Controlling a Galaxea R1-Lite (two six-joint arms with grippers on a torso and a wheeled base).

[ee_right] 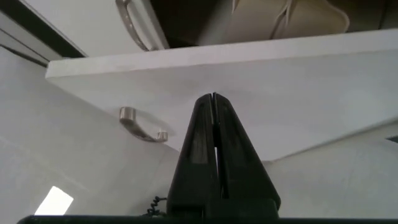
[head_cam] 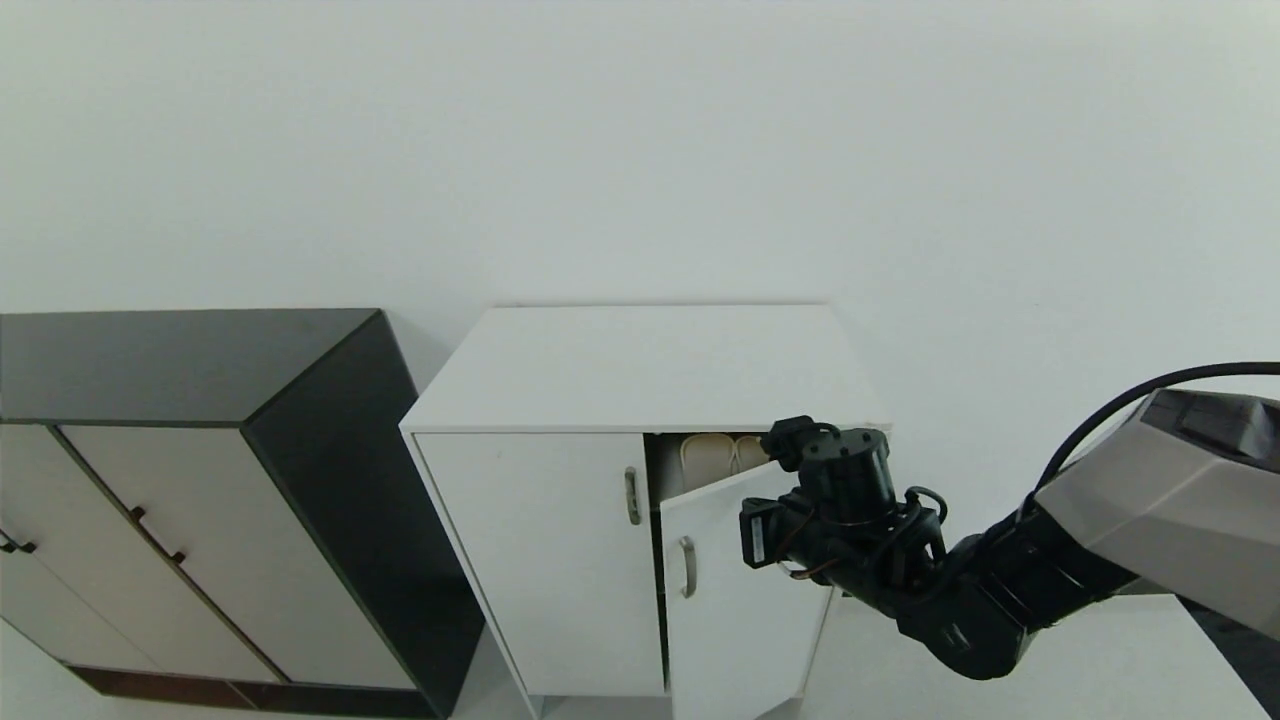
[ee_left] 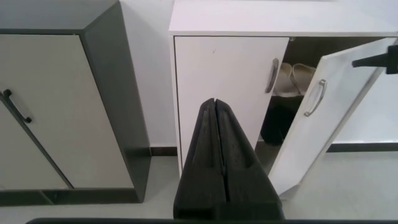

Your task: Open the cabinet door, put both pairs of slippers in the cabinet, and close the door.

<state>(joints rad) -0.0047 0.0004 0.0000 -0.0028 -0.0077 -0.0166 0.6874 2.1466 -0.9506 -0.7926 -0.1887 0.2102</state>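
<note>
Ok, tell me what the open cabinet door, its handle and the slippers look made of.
Door: probably laminated board, matte white, flat with a square edge. Handle: likely brushed metal, dull silver sheen. Slippers: beige, smooth, perhaps foam or rubber.

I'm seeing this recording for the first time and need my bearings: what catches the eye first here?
The white cabinet stands with its right door ajar, and beige slippers show high up inside it. The right gripper, shut, sits close to that door's outer face near its top edge. A dark cabinet stands beside the white one on the robot's left.
</note>
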